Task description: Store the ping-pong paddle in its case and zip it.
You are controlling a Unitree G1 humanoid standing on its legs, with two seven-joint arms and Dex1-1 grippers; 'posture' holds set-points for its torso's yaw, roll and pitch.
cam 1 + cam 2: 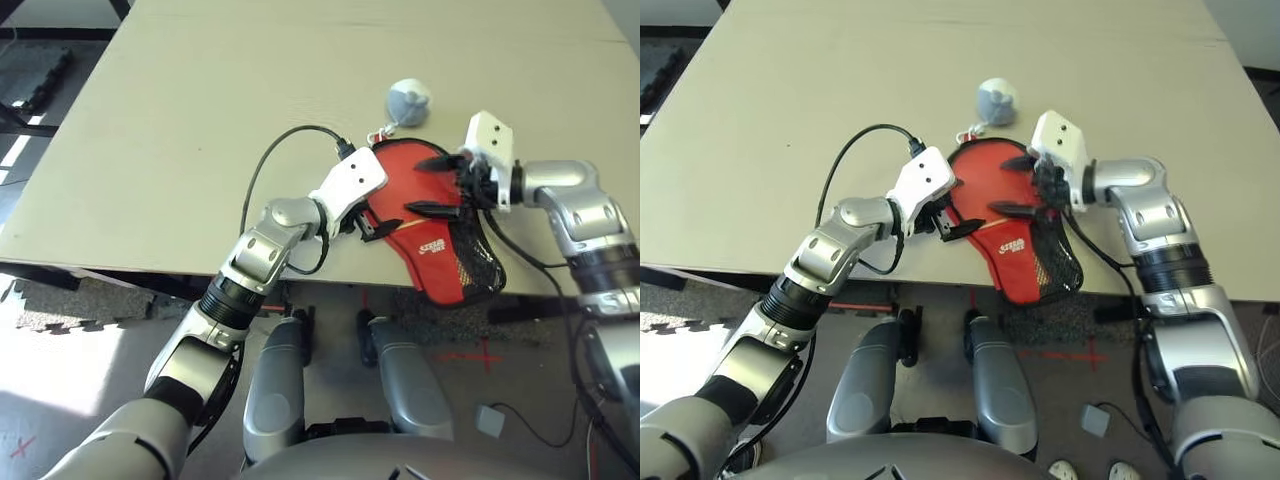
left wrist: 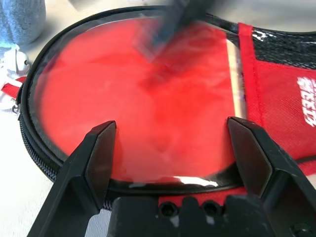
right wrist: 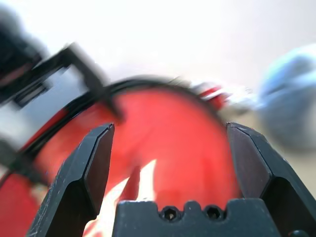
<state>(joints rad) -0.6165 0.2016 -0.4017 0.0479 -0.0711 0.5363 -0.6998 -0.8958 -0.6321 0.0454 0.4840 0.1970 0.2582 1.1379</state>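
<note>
The red case [image 1: 432, 247], with black zipper trim and a mesh pocket, lies at the table's near edge, and its narrow end hangs over that edge. A black zipper ring frames its round red part [image 2: 148, 108]. A pale strip [image 2: 236, 74] shows beside the mesh pocket. I cannot tell the ping-pong paddle apart from the case. My left gripper [image 1: 375, 205] is open at the round part's left rim. Opposite it, my right gripper [image 1: 432, 184] is open over the right side, fingers pointing left. Neither holds anything.
A small grey-blue pouch [image 1: 408, 102] with a cord sits on the table [image 1: 200, 120] just beyond the case. A black cable [image 1: 262, 165] loops over the table from my left wrist. The table's front edge runs right under the case.
</note>
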